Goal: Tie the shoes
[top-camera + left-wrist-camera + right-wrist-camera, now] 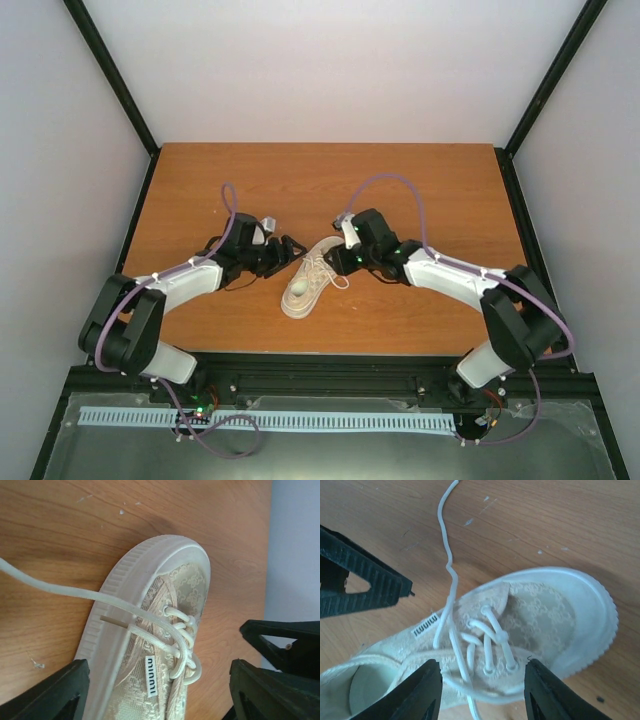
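Note:
The shoe [305, 285] is a small cream low-top sneaker lying on the wooden table [200, 180], its toe pointing away from the arm bases. Its pale laces [182, 632] are threaded but loose. One end trails off across the wood [45, 585]; an aglet [112, 621] rests on the sole rim. My left gripper [160, 695] stands open over the shoe's left side, its fingers [55, 695] wide apart and holding nothing. My right gripper [482, 690] hovers open over the laced part [490, 640], with a lace strand [445, 535] running away between its fingers [555, 695].
Both grippers meet over the shoe [545, 605] at the table's middle. The left gripper's ribbed finger [365, 582] shows in the right wrist view, and the right gripper's finger [285, 640] in the left wrist view. Black frame posts [110, 70] and pale walls border the table.

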